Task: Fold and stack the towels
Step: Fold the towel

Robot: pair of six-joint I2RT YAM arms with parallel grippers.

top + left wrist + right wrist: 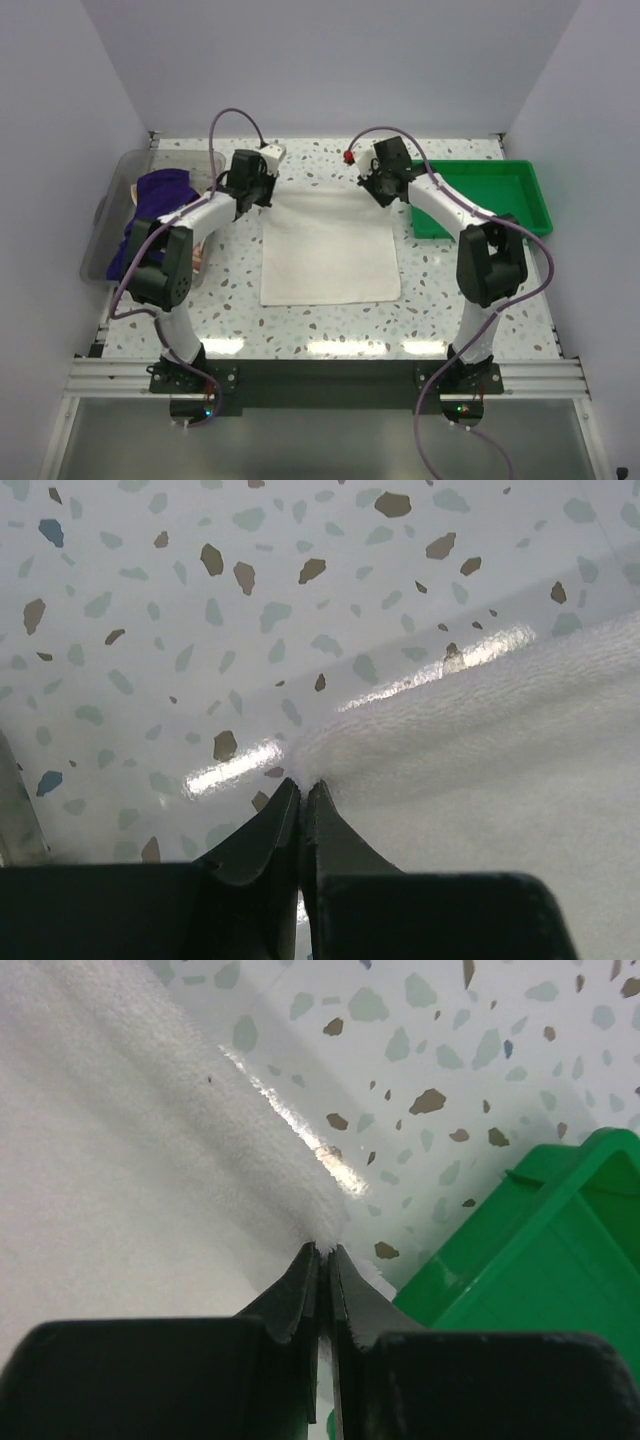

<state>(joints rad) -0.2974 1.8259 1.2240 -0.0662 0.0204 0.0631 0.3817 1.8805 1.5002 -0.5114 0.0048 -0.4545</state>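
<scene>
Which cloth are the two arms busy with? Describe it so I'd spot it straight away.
On the speckled table, between the clear bin at the left and the green tray at the right, the white towel lies spread flat. The left arm and right arm pinch its far corners in shut jaws. Unlike the purple towel bunched in the bin, it is plain white and flat.
</scene>
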